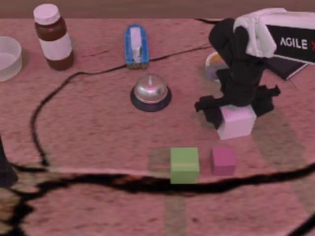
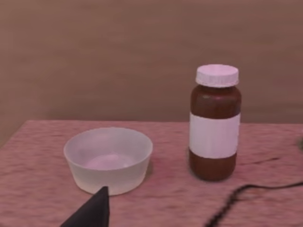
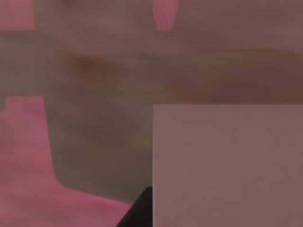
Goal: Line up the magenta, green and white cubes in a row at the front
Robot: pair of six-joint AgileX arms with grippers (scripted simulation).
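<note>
The white cube (image 1: 237, 123) sits between the fingers of my right gripper (image 1: 235, 114), right of centre and behind the other two cubes. My right gripper is shut on it from above. In the right wrist view the white cube (image 3: 227, 165) fills the lower right of the frame, with one dark fingertip (image 3: 142, 210) against its side. I cannot tell whether it rests on the table. The green cube (image 1: 184, 165) and the smaller magenta cube (image 1: 223, 161) stand side by side near the front, a small gap between them. My left gripper (image 1: 4, 169) is parked at the left edge, open and empty.
A brown bottle with a white cap (image 1: 53, 37) and a translucent bowl (image 1: 9, 58) stand at the back left. A blue stapler-like item (image 1: 136, 46) and a silver bell (image 1: 150, 92) are at the centre back. A small round object (image 1: 213, 63) lies partly hidden behind my right arm.
</note>
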